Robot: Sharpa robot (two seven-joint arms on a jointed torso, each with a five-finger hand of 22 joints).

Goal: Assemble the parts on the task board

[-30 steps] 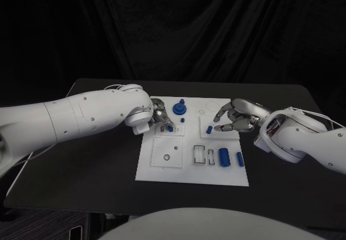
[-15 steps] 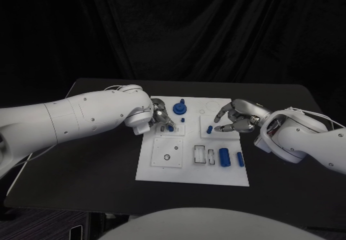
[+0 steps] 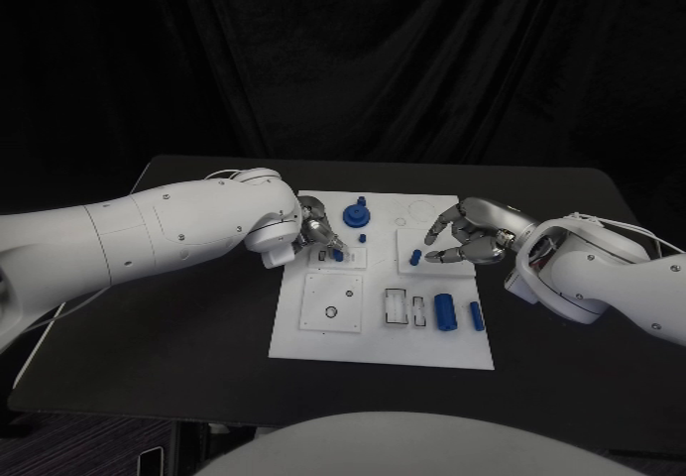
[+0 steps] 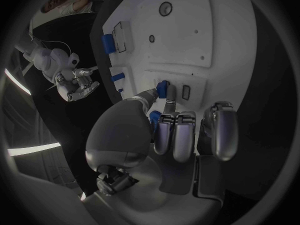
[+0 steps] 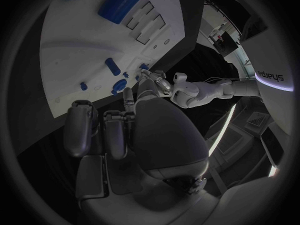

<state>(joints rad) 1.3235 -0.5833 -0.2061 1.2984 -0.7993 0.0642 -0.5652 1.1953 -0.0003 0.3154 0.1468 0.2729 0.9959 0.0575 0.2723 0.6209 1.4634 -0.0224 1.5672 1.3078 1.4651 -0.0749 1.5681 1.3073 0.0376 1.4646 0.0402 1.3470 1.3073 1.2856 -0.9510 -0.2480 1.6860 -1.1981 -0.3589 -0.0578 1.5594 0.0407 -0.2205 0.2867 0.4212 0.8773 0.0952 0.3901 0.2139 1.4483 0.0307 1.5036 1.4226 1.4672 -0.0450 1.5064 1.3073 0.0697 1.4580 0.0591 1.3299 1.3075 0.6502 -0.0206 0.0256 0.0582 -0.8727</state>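
Head view: your left hand (image 3: 317,230) sits over the task board's (image 3: 381,347) upper left, fingertips on a small blue part (image 3: 336,255). Your right hand (image 3: 472,234) hovers beside another blue peg (image 3: 414,257), fingers apart, gripping nothing.

Left wrist view: you see thumb and finger pinching that blue part (image 4: 162,89) at a board recess.

Right wrist view: your fingers (image 5: 82,127) curl loosely above the board (image 5: 81,55), holding nothing.

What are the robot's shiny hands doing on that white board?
The robot is fitting small blue parts onto the white task board. Its left hand pinches a small blue piece at a raised square on the board. Its right hand hovers with fingers apart beside a short blue peg. Two blue cylinders lie nearer the robot, untouched.
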